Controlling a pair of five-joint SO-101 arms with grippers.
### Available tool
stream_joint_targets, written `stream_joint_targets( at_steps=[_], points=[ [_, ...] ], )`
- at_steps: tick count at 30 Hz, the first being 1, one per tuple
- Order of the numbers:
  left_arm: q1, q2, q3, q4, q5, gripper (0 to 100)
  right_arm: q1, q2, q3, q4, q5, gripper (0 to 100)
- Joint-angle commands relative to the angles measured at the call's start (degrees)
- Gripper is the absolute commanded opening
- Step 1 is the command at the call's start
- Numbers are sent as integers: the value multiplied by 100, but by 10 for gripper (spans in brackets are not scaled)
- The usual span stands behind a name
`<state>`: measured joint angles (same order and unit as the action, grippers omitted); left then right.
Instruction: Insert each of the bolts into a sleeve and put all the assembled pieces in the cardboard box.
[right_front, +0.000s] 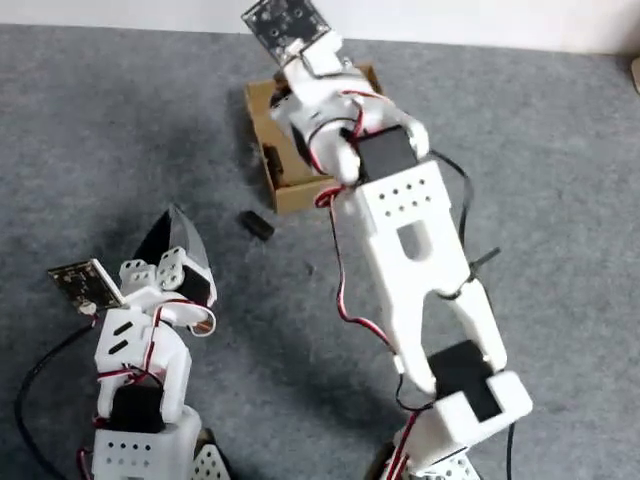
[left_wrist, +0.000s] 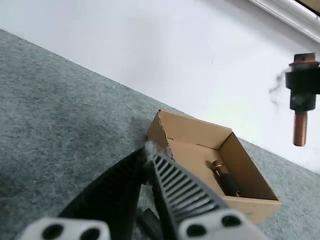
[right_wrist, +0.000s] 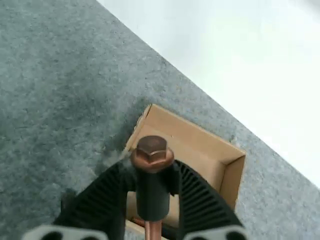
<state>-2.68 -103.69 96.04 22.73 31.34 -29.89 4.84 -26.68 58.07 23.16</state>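
Progress check: I'd call this partway, closing in on the second drop. One assembled piece (left_wrist: 225, 181) is already lying on its side on the floor of the cardboard box (left_wrist: 192, 131). The right end effector (right_wrist: 150, 172) is clamped on a second assembled piece (right_wrist: 151, 195), held upright with the head on top and hanging above the box. My guess is the next move is just lowering it and letting go. The left end effector (right_front: 178, 228) is closed on nothing, sitting on its own side of the table (right_front: 540, 150), short of the box.

What's left: a loose black sleeve (right_front: 256, 224) lies on the table just beside the box's outer wall, between the box and the left arm. It looks empty from here. I can't tell whether there's a bolt waiting for it, so no idea how many rounds remain.

The held piece is a copper-coloured bolt with a hex head. A short black sleeve hugs the shank right under the head, and bare thread pokes out below. The sleeve looks seated straight, not cocked. The one in the box looks like the same combo.
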Motion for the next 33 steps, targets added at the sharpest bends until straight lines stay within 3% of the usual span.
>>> stream_joint_targets(
  at_steps=[1,8,14,16,27,33],
  points=[
    [-57,-48,92,-193,-18,7,57,4,-558,13,62,5],
    [-57,-57,92,-193,-26,8,57,66,-567,57,70,32],
    [-57,-57,92,-193,-35,8,57,66,-576,418,70,348],
    [-48,-57,92,-193,-35,9,66,66,-576,549,70,391],
    [-48,-48,92,-193,-35,10,-22,-13,-593,1508,53,386],
    [-66,-57,84,-193,-35,10,-356,-848,-532,1991,-185,386]
  ],
)
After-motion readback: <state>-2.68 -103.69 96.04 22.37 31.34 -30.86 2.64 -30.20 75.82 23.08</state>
